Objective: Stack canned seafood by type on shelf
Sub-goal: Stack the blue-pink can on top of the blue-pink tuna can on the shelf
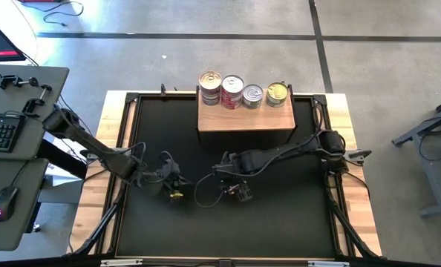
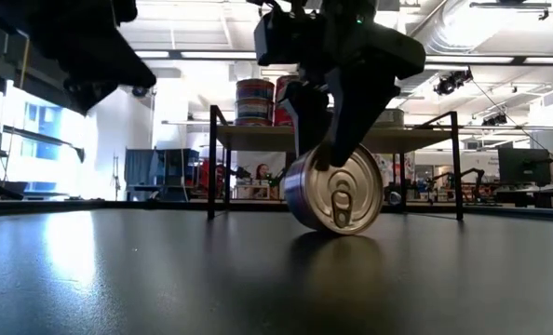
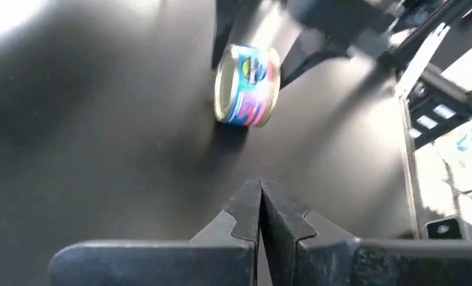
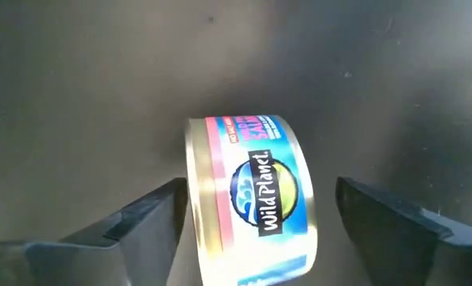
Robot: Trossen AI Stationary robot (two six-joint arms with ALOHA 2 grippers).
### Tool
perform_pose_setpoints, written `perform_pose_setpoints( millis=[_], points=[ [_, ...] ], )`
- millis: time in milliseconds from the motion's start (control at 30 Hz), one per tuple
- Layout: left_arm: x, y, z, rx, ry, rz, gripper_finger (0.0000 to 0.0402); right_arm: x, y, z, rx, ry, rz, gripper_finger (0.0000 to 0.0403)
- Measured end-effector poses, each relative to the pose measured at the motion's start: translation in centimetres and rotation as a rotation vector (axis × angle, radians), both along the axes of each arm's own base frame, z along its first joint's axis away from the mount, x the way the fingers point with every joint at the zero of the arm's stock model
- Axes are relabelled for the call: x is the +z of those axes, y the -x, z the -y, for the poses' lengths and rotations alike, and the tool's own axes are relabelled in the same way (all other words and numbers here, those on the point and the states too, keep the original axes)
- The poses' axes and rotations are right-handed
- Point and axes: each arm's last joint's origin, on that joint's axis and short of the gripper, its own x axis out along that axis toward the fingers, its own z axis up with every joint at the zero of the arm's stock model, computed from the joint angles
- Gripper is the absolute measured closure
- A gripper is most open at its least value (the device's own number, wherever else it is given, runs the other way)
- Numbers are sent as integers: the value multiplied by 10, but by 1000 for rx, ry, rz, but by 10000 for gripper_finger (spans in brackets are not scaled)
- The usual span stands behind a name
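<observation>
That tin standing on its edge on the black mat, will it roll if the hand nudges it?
Likely yes. The tin rests on its round rim, so a nudge could roll or topple it. The right hand is open around it, not clamping. Its metal wall looks stiff, possibly slippery.

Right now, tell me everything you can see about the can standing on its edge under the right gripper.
The can is a small flat round metal tin with a pull-tab lid and a blue-and-pink Wild Planet label. It stands on its rim on the black mat, lid facing the low camera. The right gripper straddles it, fingers open; whether they touch it is unclear.
</observation>
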Motion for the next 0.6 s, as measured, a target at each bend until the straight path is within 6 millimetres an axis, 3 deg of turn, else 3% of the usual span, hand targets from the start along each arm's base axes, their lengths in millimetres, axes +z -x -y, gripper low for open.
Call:
perform_pose_setpoints(
  millis=[200, 367, 467, 600],
  points=[
    [8, 3, 4, -24, 22, 50, 401, -11, -3, -1, -42, -9, -23, 140],
    [21, 13, 8, -80, 26, 101, 401, -3, -3, 1, -154, -68, -14, 220],
    [35, 22, 5, -98, 35, 161, 401, 15, -9, 2, -230, -166, 20, 237],
    [55, 34, -3, -101, 10, 256, 401, 64, -25, 4, -304, -295, 159, 237]
  ],
)
